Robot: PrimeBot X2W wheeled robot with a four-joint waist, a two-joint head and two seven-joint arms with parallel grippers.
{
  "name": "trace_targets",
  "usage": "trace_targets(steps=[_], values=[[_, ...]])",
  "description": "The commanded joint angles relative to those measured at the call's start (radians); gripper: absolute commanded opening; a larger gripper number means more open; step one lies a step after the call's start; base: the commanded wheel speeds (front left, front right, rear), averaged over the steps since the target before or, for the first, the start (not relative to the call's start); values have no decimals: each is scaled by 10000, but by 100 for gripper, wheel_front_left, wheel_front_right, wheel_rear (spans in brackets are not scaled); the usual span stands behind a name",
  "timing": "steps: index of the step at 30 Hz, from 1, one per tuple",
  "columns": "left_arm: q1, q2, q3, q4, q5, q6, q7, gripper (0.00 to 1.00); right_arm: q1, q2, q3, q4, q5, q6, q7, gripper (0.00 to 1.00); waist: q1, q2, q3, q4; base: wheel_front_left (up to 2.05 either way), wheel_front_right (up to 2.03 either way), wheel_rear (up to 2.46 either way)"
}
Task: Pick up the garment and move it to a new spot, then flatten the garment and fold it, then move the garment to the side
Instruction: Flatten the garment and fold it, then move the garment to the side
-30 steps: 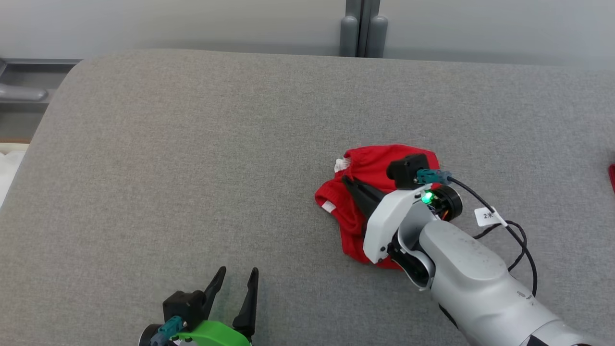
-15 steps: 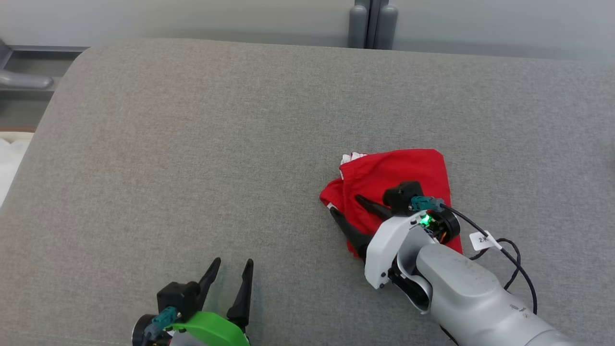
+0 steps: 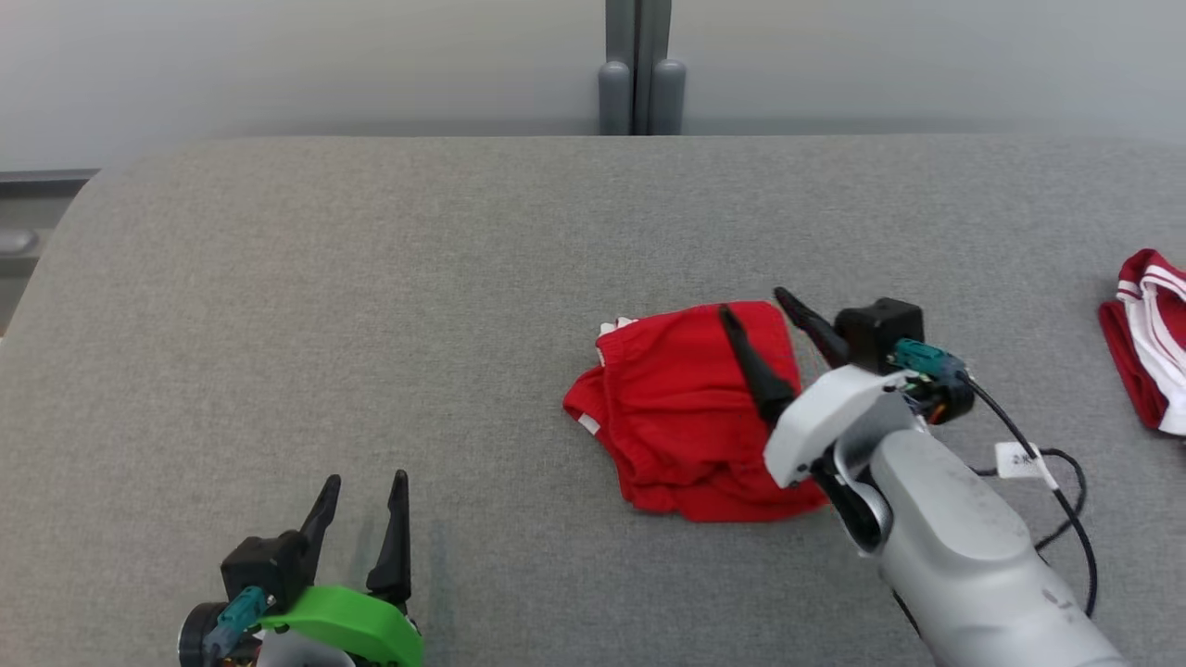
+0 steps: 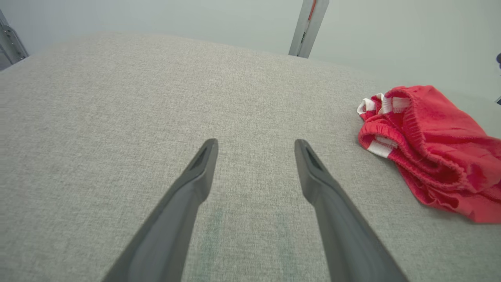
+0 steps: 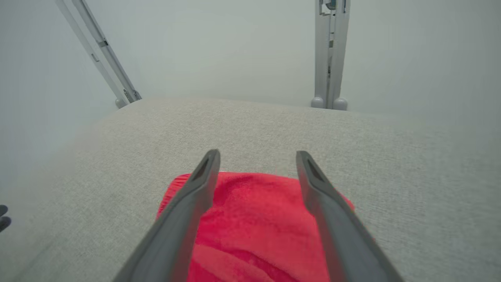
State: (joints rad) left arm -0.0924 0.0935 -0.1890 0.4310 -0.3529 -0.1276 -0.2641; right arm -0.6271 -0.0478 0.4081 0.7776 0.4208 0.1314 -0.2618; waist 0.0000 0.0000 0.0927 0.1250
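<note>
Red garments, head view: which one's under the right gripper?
The middle red garment, beneath the open right gripper; the white-striped garment lies apart at the right edge.

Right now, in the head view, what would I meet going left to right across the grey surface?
left tool → red garment → red and white cloth at the right edge. The right tool overlaps the red garment, so it is left out.

We're looking at a wide grey fabric worktop (image 3: 371, 278), softly and evenly lit. Beyond its far edge, a pale wall (image 3: 278, 65) and a grey upright post (image 3: 639, 65).
</note>
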Motion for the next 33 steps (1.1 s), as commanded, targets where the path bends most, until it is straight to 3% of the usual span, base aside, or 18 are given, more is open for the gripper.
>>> trace_targets(steps=[1, 7, 15, 24, 33], values=[[130, -13, 187, -71, 202, -53, 8, 100, 567, -52, -604, -308, -753, -17, -35, 100, 0, 0, -279, -379, 0, 0, 0], [313, 2, 657, -514, 925, -53, 8, 100, 2282, -39, -3043, -1986, -2748, -16, -36, 100, 0, 0, -415, -781, 0, 0, 0], [971, -102, 993, -1091, 1708, -53, 8, 100, 4103, -58, -4514, -3060, -3556, -17, -37, 100, 0, 0, -647, -1273, 0, 0, 0], [1768, -328, 1065, -1487, 1939, -52, 8, 100, 5490, -49, -4950, -3402, -3282, -17, -38, 100, 0, 0, -712, -1394, 0, 0, 0], [1449, -359, 838, -1477, 1866, -52, 8, 100, 4709, -49, -4316, -3589, -3084, -17, -39, 100, 0, 0, -424, -1072, 0, 0, 0]])
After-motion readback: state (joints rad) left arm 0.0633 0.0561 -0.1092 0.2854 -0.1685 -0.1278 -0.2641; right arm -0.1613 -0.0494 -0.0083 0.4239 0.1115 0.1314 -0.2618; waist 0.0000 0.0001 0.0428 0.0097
